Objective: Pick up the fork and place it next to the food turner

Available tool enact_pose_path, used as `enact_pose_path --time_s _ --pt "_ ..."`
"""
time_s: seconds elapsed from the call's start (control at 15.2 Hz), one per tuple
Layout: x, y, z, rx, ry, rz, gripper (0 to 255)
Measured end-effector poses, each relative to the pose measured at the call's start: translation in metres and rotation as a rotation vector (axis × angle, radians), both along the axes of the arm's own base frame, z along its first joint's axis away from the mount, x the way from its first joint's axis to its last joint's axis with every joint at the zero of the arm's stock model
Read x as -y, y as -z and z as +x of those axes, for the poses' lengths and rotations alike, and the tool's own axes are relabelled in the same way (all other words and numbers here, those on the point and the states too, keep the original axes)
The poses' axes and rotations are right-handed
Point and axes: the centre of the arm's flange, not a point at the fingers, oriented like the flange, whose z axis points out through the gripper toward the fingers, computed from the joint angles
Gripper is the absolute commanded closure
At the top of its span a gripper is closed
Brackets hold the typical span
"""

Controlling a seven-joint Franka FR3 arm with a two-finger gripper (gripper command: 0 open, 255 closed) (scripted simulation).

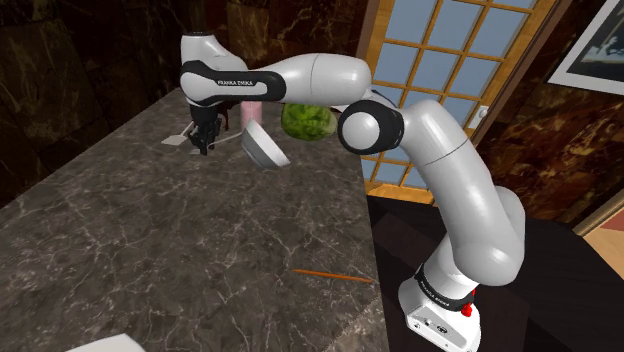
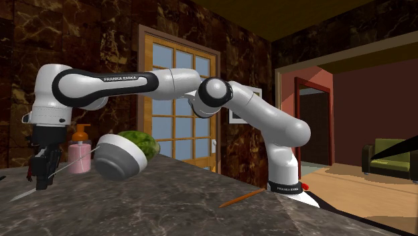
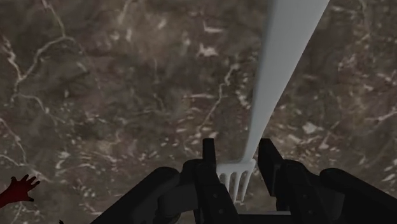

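My gripper point(image 3: 236, 153) is shut on a pale grey fork point(image 3: 273, 83). The fingers clasp it just behind the tines, and the long handle runs out ahead over the dark marble counter point(image 3: 114, 95). From the second exterior view, the gripper point(image 2: 41, 181) hangs just above the counter, with the fork point(image 2: 74, 163) slanting up toward a bowl. In the shoulder view the gripper point(image 1: 207, 145) is at the counter's far end. A pale flat utensil point(image 1: 177, 140), apparently the food turner point(image 2: 20, 194), lies on the counter beside the gripper, on the side away from the bowl.
A tilted white-and-grey bowl point(image 1: 265, 147) sits close to the gripper, with a green melon point(image 1: 307, 122) and a pink dispenser bottle point(image 1: 250, 112) behind it. An orange pencil point(image 1: 333, 274) lies near the counter edge by the stand. A small red shape point(image 3: 14, 189) shows beside the fingers.
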Motion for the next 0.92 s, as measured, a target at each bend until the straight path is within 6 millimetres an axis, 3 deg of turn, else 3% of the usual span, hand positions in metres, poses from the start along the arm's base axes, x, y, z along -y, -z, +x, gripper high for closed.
enact_pose_path --time_s 0.2,0.26,0.66,0.92 --pt "0.001 0.000 -0.001 0.000 0.001 0.001 255" --pt "0.002 0.001 0.000 0.000 0.001 0.001 0" --pt "0.004 0.010 0.000 -0.016 0.003 -0.005 0" --pt "0.004 -0.029 -0.001 -0.014 0.002 -0.005 0"
